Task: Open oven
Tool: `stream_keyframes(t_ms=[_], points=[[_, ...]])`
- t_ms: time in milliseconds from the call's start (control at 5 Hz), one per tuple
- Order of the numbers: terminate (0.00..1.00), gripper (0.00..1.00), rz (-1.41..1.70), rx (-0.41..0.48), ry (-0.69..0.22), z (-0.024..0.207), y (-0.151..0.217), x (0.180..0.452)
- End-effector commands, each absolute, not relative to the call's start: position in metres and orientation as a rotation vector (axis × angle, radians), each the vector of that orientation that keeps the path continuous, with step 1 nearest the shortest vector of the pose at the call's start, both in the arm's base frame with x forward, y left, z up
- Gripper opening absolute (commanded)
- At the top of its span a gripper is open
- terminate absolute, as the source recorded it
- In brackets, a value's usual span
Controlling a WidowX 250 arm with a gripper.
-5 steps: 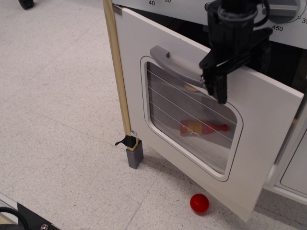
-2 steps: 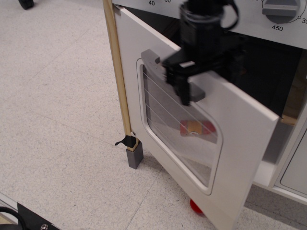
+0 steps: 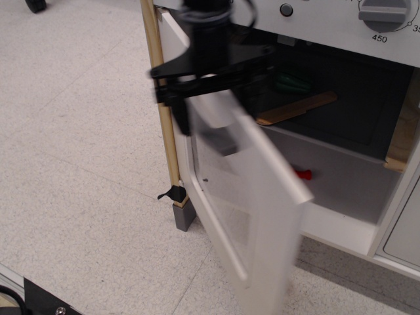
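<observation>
Oven (image 3: 341, 170) at right, door (image 3: 252, 216) swung well out, blurred. Black hand (image 3: 197, 111) at grey handle (image 3: 220, 134); grip state unclear. Risk: fingers slip off, or door overswings into wooden post (image 3: 161, 98).

The white toy oven (image 3: 341, 197) stands with its windowed door (image 3: 252, 210) swung wide open, cavity exposed.

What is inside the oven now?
Inside the oven: a wooden stick, something green behind it, and a small red item. The door hides the left part.
</observation>
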State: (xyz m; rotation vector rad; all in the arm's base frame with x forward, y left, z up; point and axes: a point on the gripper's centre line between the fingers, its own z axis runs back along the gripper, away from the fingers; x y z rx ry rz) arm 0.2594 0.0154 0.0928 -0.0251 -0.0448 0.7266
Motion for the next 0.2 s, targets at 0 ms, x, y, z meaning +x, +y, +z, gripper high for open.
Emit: stream_keyframes(t_ms=[0], points=[[1.00, 1.00, 0.569, 0.063, -0.119, 0.0960, 0.0748, 0.2601]])
